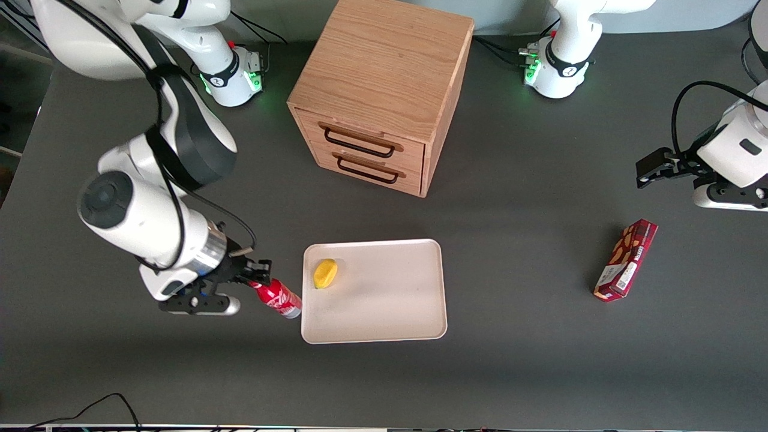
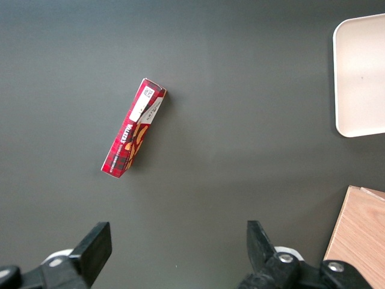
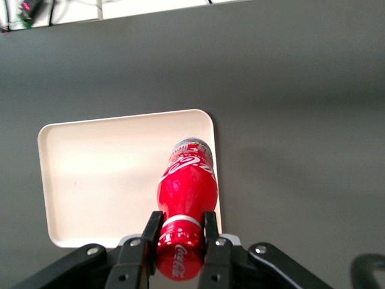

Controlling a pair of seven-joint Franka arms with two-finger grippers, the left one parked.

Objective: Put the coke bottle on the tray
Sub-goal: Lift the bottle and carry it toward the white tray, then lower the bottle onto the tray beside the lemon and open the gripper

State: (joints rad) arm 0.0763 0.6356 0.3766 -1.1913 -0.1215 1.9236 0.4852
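Even, diffuse light falls from above in all three views, and the dark table [image 1: 528, 252] takes it without hot spots. Shadows are soft — a faint smudge beside the snack box [image 1: 626, 259], a broad pale band across the table nearest the front camera. The tray [image 1: 384, 306] looks bright cream, its rim clearly distinct in the right wrist view. The coke bottle [image 3: 186, 198] carries a mild sheen where the gripper [image 3: 180, 232] clamps it. Green lamps glow at the arm bases. The front view's corners seem slightly bowed, perhaps from lens distortion; focus holds throughout.
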